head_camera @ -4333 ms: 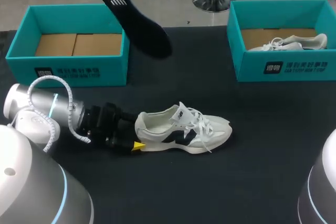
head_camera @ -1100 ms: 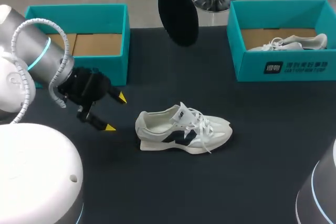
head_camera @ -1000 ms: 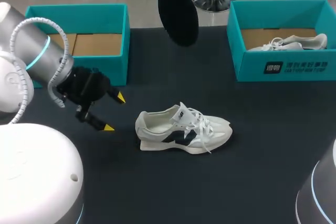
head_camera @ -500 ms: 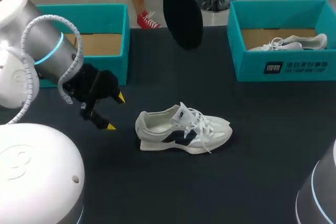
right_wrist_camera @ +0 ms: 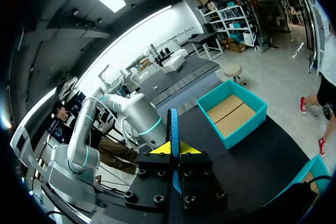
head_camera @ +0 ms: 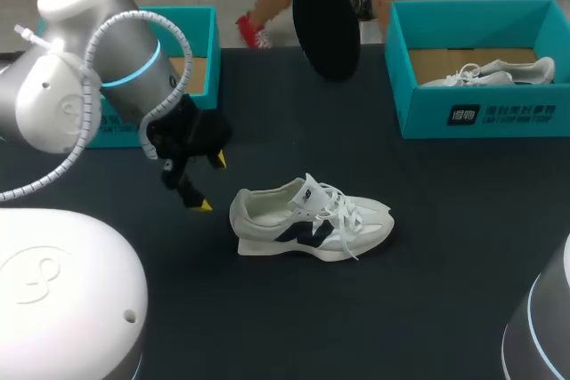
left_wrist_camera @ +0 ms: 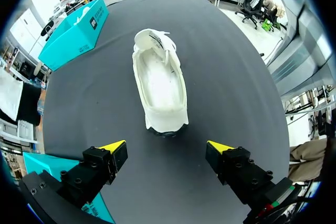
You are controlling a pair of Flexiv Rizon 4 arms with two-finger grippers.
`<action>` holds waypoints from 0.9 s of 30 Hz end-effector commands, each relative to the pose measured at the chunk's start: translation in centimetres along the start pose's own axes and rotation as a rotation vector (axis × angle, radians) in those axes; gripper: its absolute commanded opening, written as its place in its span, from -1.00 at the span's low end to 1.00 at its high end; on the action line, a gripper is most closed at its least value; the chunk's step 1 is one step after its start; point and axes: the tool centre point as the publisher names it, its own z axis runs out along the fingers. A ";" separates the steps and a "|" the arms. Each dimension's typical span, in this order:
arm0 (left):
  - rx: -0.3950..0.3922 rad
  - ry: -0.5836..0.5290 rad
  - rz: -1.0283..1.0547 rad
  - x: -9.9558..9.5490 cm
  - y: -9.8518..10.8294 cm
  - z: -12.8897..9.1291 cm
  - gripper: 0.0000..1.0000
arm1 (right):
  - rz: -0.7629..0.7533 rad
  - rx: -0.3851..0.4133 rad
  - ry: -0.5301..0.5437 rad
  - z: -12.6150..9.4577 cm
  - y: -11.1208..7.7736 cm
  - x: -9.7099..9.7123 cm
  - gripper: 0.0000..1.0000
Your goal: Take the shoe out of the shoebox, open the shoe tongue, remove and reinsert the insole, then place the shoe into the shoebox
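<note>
Two claws, yours: right gripper (right_wrist_camera: 172, 148) clamps insole (head_camera: 325, 20) aloft; left gripper (left_wrist_camera: 167, 147) gapes behind shoe (left_wrist_camera: 160, 80), likely to brace.

Off-task: second teal box (head_camera: 481, 117) at the table's 2 o'clock, spare white sneaker (head_camera: 499, 73) lying inside on its brown cardboard floor. Black table cover (head_camera: 427, 255) underneath.

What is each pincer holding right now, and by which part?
The right pincer is shut on the black insole near one end; the left pincer is open, holding nothing.
</note>
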 end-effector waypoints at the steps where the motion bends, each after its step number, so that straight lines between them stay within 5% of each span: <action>1: -0.007 0.002 0.000 -0.1 -0.1 0.1 1.00 | 0.001 0.000 -0.003 0.0 0.0 0.1 -1.00; 12: -0.024 -0.020 0.018 -1.7 -4.1 0.4 1.00 | 0.001 0.000 -0.003 0.0 0.0 0.1 -1.00; 27: -0.054 -0.009 -0.058 -5.3 -6.9 6.9 1.00 | 0.001 0.000 -0.003 0.0 0.0 0.1 -1.00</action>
